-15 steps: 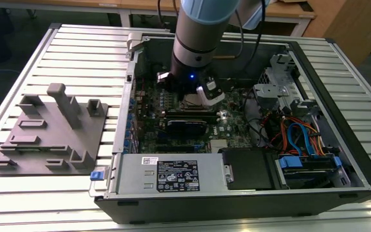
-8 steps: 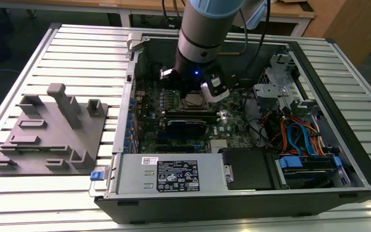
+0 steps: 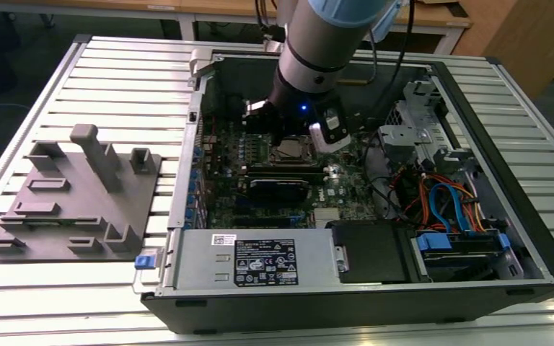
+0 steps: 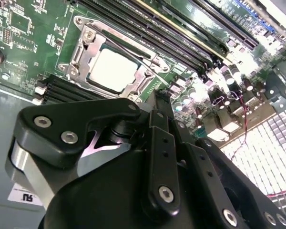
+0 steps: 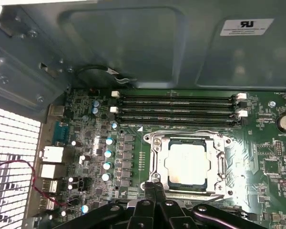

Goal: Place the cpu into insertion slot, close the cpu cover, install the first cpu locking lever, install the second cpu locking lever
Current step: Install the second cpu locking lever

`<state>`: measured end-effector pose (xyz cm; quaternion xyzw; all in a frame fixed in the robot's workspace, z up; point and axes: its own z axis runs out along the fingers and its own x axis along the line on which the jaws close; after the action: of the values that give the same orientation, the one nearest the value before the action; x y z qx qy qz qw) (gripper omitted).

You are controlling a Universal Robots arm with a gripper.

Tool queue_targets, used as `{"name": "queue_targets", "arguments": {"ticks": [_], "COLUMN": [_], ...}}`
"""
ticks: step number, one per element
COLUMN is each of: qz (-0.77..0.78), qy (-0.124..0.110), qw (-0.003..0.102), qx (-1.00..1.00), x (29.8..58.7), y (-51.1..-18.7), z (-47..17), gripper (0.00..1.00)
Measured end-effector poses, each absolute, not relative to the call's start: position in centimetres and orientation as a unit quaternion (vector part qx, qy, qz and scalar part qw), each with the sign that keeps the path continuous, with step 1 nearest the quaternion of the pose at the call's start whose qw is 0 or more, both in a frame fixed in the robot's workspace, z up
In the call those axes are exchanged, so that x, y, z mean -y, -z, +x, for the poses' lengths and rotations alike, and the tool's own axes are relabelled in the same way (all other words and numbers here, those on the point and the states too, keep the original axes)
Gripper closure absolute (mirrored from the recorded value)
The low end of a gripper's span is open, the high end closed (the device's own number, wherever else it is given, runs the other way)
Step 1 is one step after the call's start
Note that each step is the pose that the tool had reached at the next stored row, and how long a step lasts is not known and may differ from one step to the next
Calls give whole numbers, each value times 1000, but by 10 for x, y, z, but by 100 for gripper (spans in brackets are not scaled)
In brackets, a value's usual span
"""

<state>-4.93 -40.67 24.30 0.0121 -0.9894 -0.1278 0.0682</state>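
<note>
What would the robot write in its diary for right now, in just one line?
cpu seated in socket | cpu cover closed over it | gripper at the socket's edge, holding nothing

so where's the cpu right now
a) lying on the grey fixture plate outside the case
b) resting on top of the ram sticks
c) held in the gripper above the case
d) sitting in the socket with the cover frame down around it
d, in both wrist views the cpu lies flat in the motherboard socket, with the cpu cover framing its edges, and the gripper sits at the socket's corner.
</note>
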Motion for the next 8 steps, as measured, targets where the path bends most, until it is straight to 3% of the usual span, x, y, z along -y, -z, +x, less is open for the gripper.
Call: {"name": "queue_targets", "arguments": {"ticks": [8], "qz": [8], "qy": [125], "qw": [87], "qx": [988], "x": [407], "y": [-243], "z": [-30], "gripper": [89]}}
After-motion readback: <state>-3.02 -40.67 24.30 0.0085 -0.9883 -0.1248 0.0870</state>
